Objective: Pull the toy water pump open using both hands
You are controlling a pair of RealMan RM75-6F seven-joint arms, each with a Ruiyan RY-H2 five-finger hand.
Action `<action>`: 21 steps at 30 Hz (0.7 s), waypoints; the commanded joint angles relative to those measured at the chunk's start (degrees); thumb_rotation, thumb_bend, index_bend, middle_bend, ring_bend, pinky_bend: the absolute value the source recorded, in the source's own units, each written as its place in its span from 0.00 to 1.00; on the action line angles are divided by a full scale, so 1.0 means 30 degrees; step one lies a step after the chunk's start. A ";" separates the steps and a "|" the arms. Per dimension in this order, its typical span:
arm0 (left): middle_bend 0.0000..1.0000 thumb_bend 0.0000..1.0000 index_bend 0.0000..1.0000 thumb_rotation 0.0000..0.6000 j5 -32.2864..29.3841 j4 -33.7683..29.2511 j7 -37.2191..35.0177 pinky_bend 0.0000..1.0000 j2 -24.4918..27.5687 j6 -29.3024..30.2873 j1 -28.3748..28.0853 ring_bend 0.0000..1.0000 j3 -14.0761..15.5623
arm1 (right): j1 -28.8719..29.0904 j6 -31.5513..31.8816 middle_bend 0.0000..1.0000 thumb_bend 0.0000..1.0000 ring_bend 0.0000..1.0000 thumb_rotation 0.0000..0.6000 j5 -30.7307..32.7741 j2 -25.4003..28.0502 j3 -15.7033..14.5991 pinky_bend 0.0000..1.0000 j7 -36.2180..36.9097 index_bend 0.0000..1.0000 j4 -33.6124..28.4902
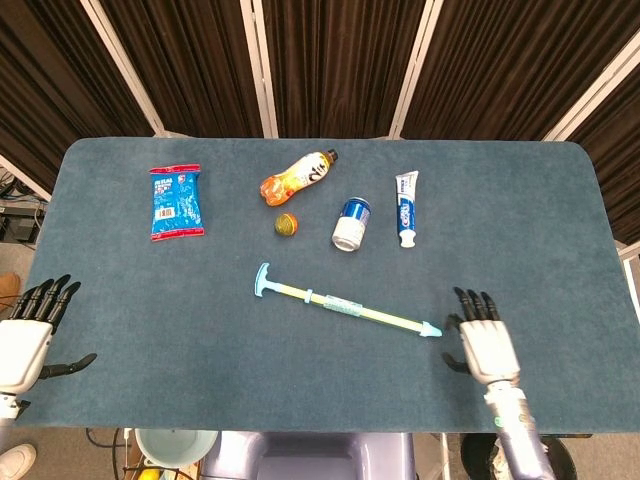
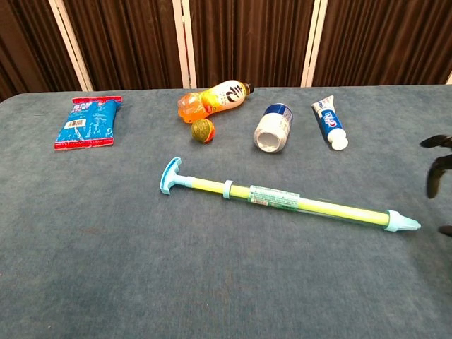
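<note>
head view pump: pump (image 1: 345,307) lies diagonal mid-table, T-handle upper left, nozzle lower right
head view right hand: right hand (image 1: 485,341) just beside nozzle, fingers spread, holds nothing
head view left hand: left hand (image 1: 28,335) at table's left edge, well apart from pump, fingers spread, empty
chest view pump: flat on table (image 2: 85,233), untouched
chest view right hand: dark fingertips (image 2: 436,173) at right edge, near nozzle
chest view rest: bottle (image 2: 212,99), ball (image 2: 203,130), can (image 2: 273,128) behind pump
</note>
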 commanded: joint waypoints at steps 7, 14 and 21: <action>0.00 0.00 0.00 1.00 -0.0186 0.0083 0.0256 0.10 -0.0178 -0.0424 -0.0205 0.00 -0.0036 | 0.1100 -0.0037 0.08 0.26 0.00 1.00 0.2030 -0.3197 0.0764 0.00 -0.2024 0.41 0.1834; 0.00 0.00 0.00 1.00 -0.0388 0.0008 0.0485 0.10 -0.0265 -0.0746 -0.0357 0.00 -0.0075 | 0.1823 -0.0025 0.08 0.26 0.00 1.00 0.2665 -0.4495 0.1339 0.00 -0.2619 0.39 0.2805; 0.00 0.00 0.00 1.00 -0.0415 -0.0104 0.0578 0.10 -0.0216 -0.0694 -0.0325 0.00 -0.0050 | 0.2014 0.0141 0.08 0.26 0.00 1.00 0.3652 -0.5058 0.1515 0.00 -0.3002 0.46 0.2905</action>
